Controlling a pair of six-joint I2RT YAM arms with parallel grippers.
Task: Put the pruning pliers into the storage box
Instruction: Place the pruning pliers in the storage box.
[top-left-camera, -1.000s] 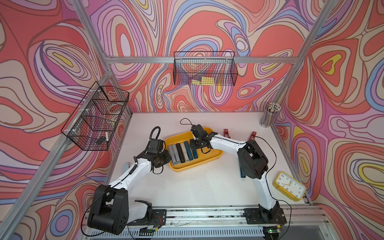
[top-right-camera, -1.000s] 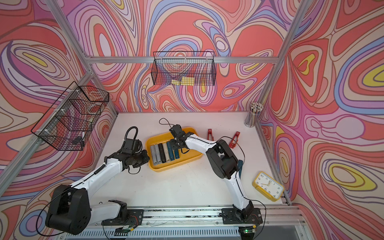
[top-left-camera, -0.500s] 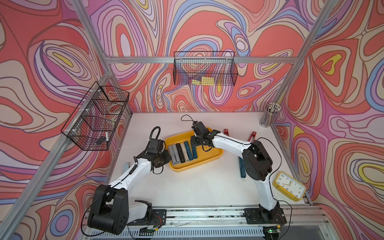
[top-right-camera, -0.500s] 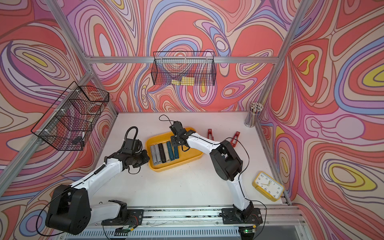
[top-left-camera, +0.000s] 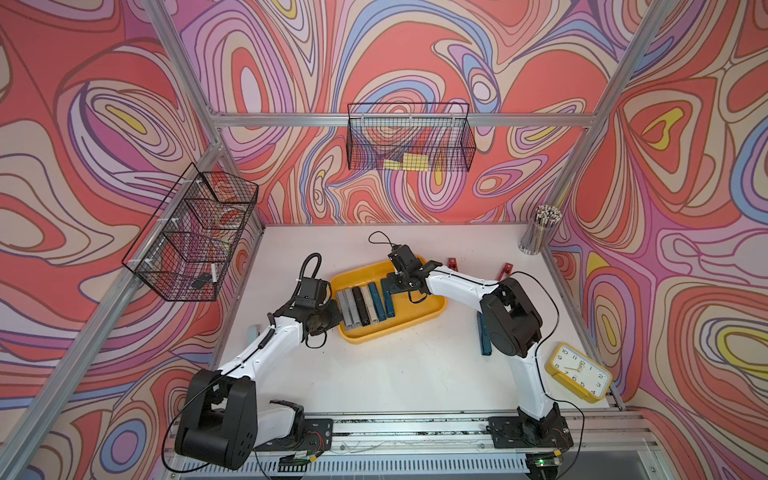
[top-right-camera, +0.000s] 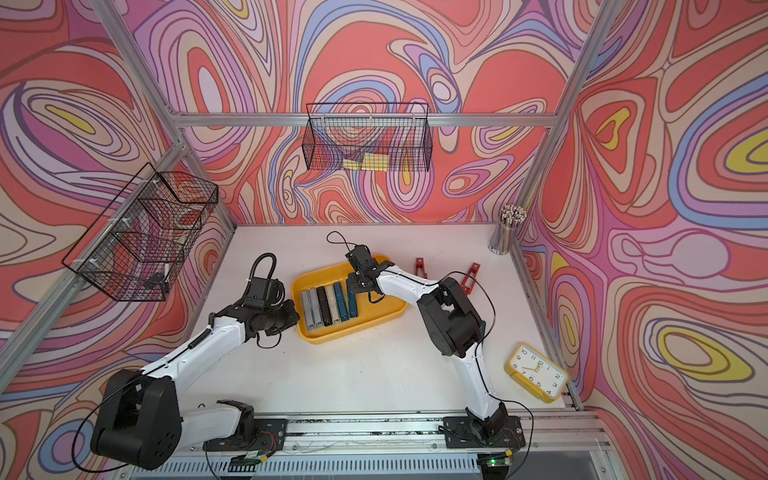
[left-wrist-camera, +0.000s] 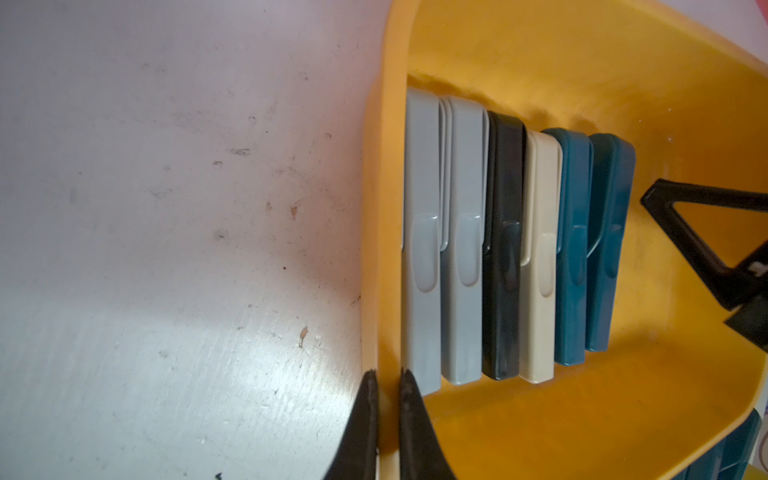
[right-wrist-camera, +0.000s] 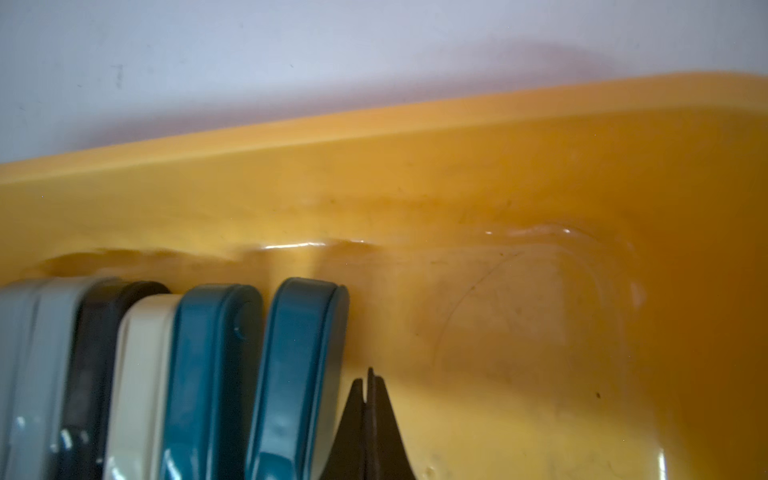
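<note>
Scuffed white table (top-left-camera: 395, 374), swirl-patterned walls (top-left-camera: 415, 50). Left pincer (left-wrist-camera: 388, 378) clamps the storage box (top-left-camera: 419, 318) rim. Right pincer (right-wrist-camera: 369, 386), open a second ago, is now closed and empty beside the teal pruning pliers (right-wrist-camera: 299, 353).

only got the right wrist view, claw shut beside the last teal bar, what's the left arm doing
observer: left claw is shut on the rim of the storage box, at the end by the grey bars
operator: any pliers outside the box
observer: yes, a teal one lies on the table beside the right arm elbow
operator: that all
observer: no, a red one and a second red one lie right of the box's far corner
</note>
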